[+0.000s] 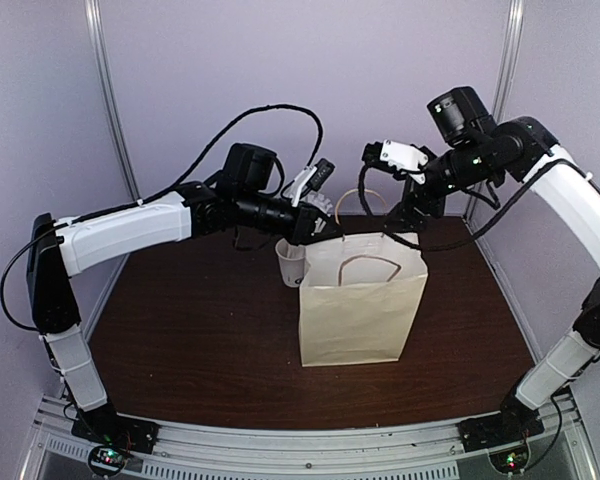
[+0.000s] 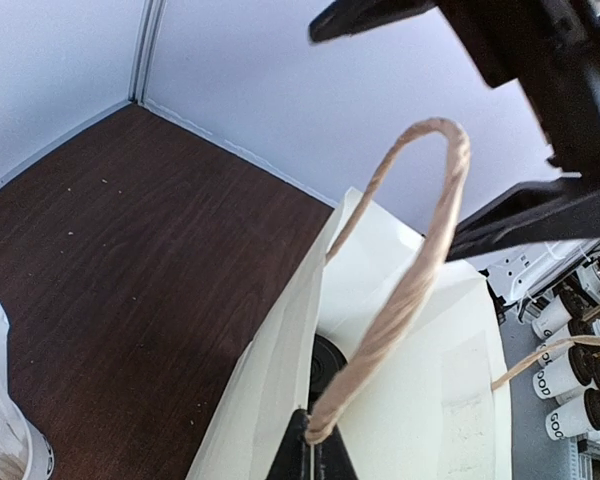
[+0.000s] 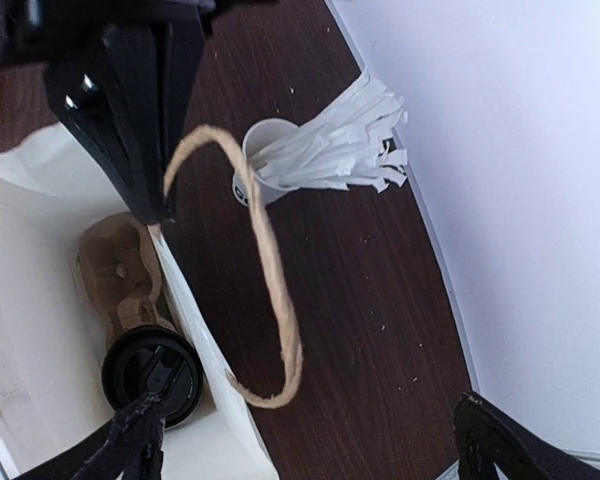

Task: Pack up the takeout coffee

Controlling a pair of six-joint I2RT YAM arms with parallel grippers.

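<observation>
Running along the near edge, a ribbed metal rail (image 1: pixel 310 445) carries both arm bases. Beyond it spreads the table (image 1: pixel 200 340), a dark brown wood-grain top with a few pale specks on it. A cream paper bag (image 1: pixel 360 310) stands upright and open about the middle of the table, one twisted paper handle (image 2: pixel 420 260) arching above its mouth. The left claw (image 2: pixel 310 450) is pinched together on the bag's rim, at the foot of that handle. The right claw (image 3: pixel 320 440) hangs over the bag's mouth with its fingers spread wide, gripping nothing. Down inside the bag sits the takeout coffee (image 3: pixel 170 370). From above only its round black lid shows, with a moulded tab across its middle and a raised rim, and the cup's side beneath is hidden. It sits at one end of a brown pulp tray (image 3: pixel 120 265) that lies on the bag's floor. Just beside the bag, at its left and a little farther back, a white cup (image 3: pixel 270 150) stands on the table with white wrapped sticks (image 3: pixel 340 140) fanning out of it. Farther back, pale lilac walls (image 1: pixel 280 60) close the table in on three sides, with a grey metal post (image 1: pixel 110 90) rising at the back left corner.
</observation>
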